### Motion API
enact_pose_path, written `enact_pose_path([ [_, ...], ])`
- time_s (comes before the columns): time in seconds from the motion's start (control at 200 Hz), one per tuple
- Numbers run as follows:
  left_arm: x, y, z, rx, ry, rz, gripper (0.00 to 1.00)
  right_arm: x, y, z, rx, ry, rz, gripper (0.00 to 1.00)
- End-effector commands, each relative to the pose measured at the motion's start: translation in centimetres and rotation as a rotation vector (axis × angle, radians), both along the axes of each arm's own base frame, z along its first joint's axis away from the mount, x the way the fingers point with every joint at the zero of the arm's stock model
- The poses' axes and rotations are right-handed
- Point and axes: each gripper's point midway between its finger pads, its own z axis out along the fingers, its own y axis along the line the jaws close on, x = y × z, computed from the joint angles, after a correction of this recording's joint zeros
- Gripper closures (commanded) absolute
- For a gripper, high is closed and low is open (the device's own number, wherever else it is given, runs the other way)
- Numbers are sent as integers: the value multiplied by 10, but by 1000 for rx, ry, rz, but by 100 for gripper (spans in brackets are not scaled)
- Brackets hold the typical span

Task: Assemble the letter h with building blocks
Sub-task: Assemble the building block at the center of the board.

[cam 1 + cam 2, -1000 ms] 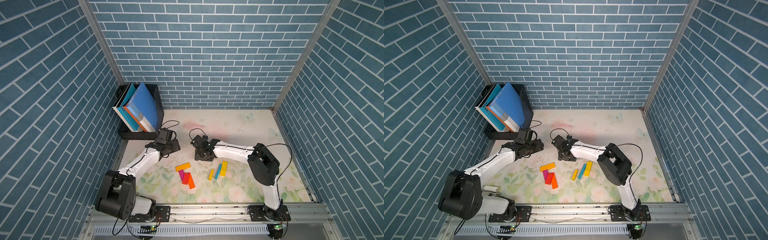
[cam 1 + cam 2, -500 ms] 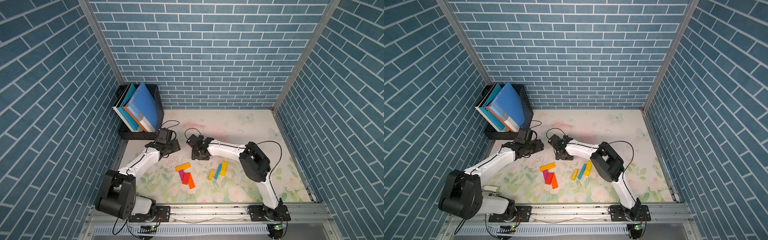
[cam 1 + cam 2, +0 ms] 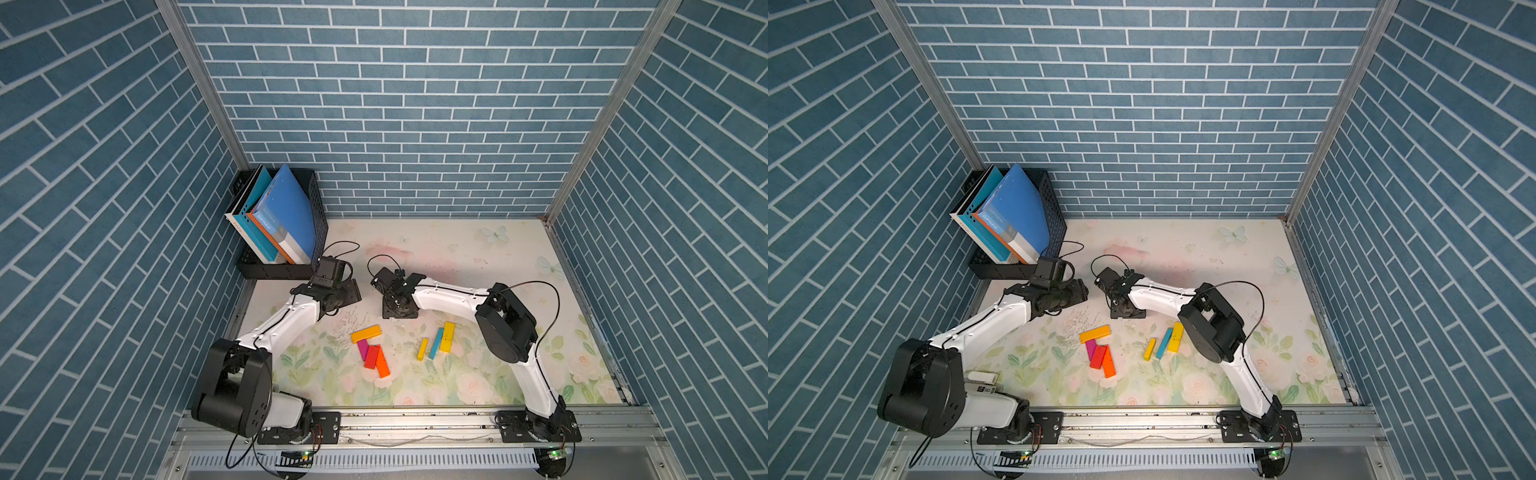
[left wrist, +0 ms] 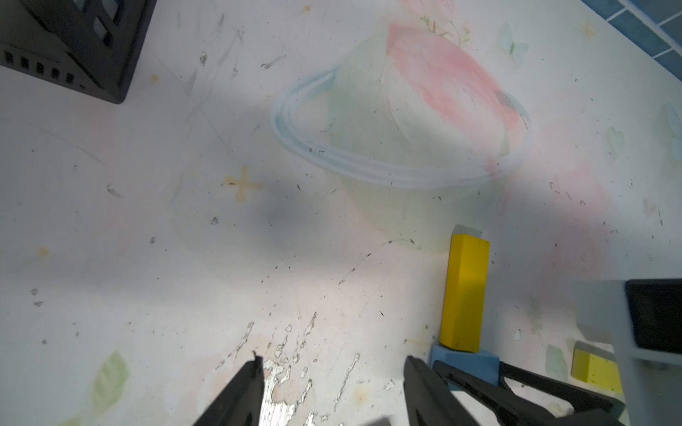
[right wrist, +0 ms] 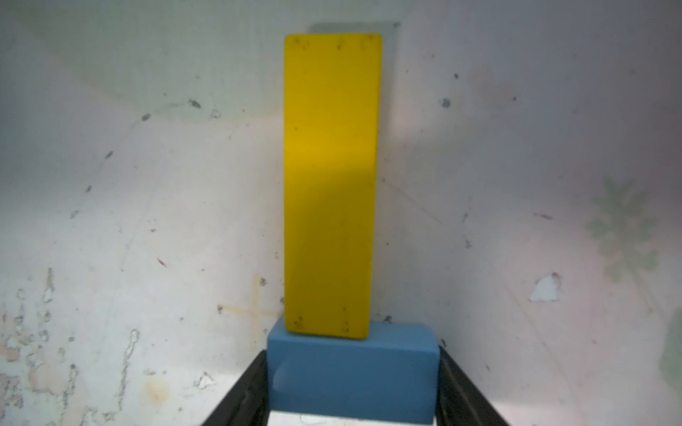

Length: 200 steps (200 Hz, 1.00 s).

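The right end effector point(image 5: 352, 365) grips the blue block point(image 5: 350, 385) low at the worktop point(image 5: 147, 184), touching the end of the flat yellow block point(image 5: 332, 184) (the left end effector point(image 4: 334, 363) is half wide, empty), so a skewed release may push yellow and bend the letter.

A flat yellow rectangular block point(image 5: 332, 184) lay lengthwise on a pale scuffed tabletop point(image 5: 147, 184) with faint floral print. Its near end overlapped the top edge of a light blue rectangular block point(image 5: 350, 383). The right gripper point(image 5: 352, 369) clasped that block between its black fingers point(image 5: 243, 398).
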Motion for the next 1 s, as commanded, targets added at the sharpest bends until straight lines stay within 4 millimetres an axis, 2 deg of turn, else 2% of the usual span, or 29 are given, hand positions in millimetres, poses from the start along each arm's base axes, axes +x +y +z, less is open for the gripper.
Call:
enact_pose_path([
  [0.0, -3, 1, -5, 6, 12, -10, 34, -8, -21, -13, -98, 41, 6, 42],
  [0.17, -3, 4, -7, 25, 15, -9, 34, -7, -15, -19, -80, 53, 1, 42],
  [0.395, -1, 3, -8, 27, 16, -16, 32, 1, -21, -22, -76, 48, -34, 42],
  [0.605, -1, 2, -11, 27, 25, -18, 32, 0, -17, -23, -60, 57, -15, 40],
  [0.88, -2, 3, -9, 26, 23, -18, 32, 0, -10, -13, -23, 50, 6, 16],
  [0.995, -1, 2, -4, 24, 18, -20, 32, 2, -8, -6, -16, 38, 7, 1],
])
